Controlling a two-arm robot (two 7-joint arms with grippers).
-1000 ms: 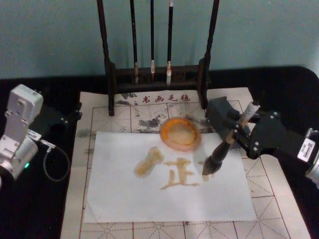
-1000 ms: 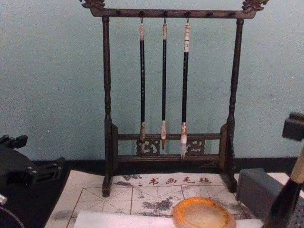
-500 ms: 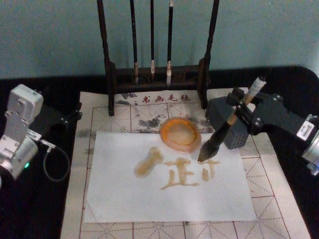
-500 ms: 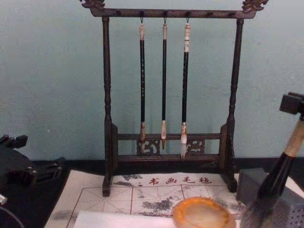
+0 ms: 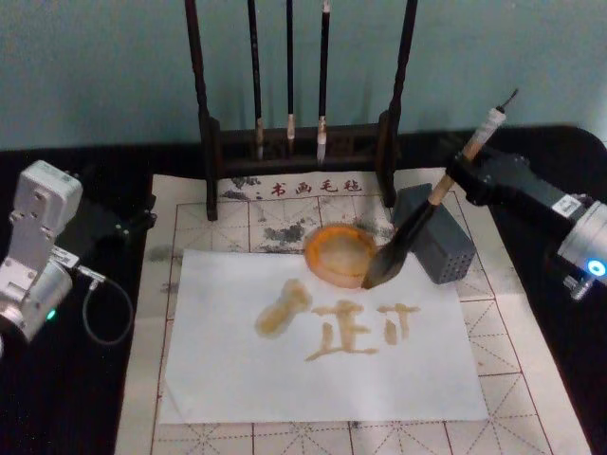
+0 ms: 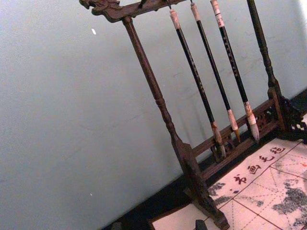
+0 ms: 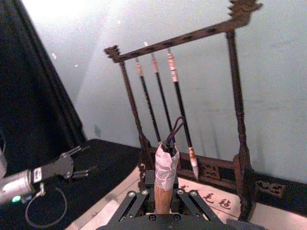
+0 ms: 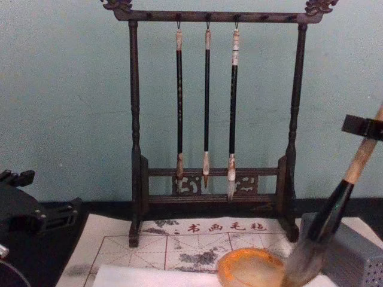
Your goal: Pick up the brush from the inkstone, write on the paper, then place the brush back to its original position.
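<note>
Brush (image 5: 429, 204): tilted, bristles down at right rim of inkstone (image 5: 313, 254), contact unclear; pinched high on its tan handle by right gripper (image 5: 462, 171), up and right of inkstone. Grey perforated block (image 5: 446, 248) just right of inkstone, partly behind the bristles. Rack (image 5: 294, 142) with three slim brushes (image 5: 289, 66) behind inkstone. Paper (image 5: 237, 370) under inkstone's near edge, marked with tan strokes. Inside inkstone: yellowish-tan centre. Left gripper (image 5: 128, 225) parked far left of inkstone
</note>
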